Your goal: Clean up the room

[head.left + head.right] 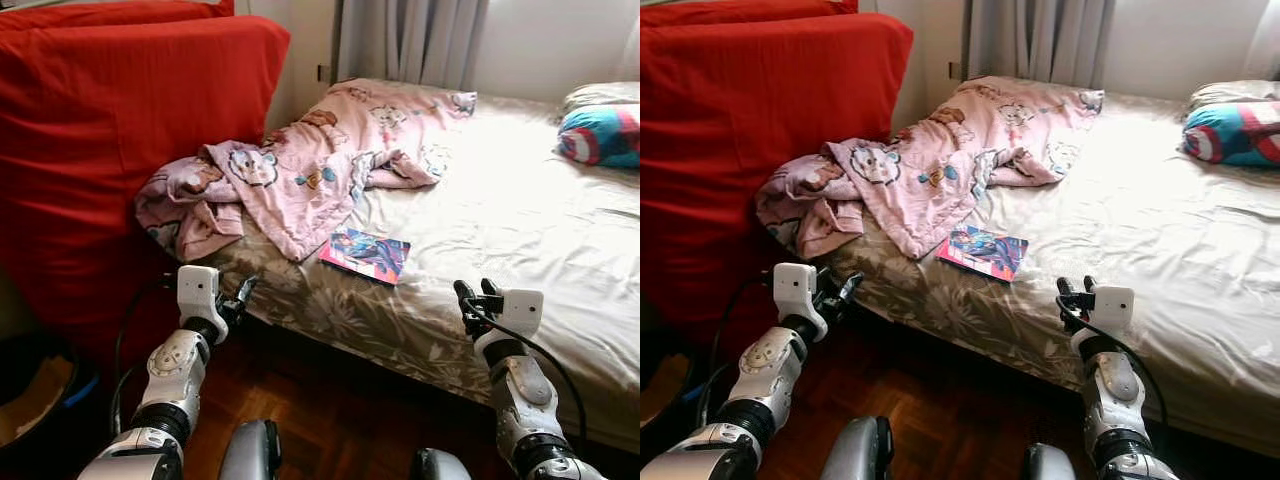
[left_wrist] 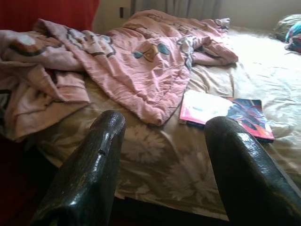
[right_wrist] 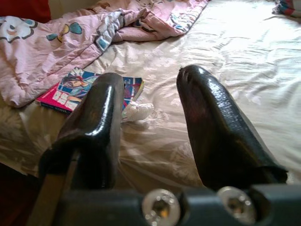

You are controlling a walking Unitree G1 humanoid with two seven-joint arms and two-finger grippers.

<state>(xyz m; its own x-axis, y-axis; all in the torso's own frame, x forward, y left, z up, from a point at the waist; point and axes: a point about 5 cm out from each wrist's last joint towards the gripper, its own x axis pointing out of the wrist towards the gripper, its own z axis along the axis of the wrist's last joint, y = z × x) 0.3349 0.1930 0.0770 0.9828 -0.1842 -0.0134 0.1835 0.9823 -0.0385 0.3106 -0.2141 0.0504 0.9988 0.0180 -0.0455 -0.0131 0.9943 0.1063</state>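
The crumpled pink blanket (image 1: 300, 170) covers the far left part of the bed (image 1: 500, 230) and hides the sheet beneath it, and one corner of it ends just short of the left edge of the comic book (image 1: 365, 254), whose cover print is too small to read. At the far right, the blue and red pillow (image 1: 603, 135) and the pale pillow (image 1: 600, 96) behind it are cut off by the picture's edge. At the near left, a dark basket (image 1: 40, 385) on the floor sits in shadow, cut off by the edge, its contents unclear.
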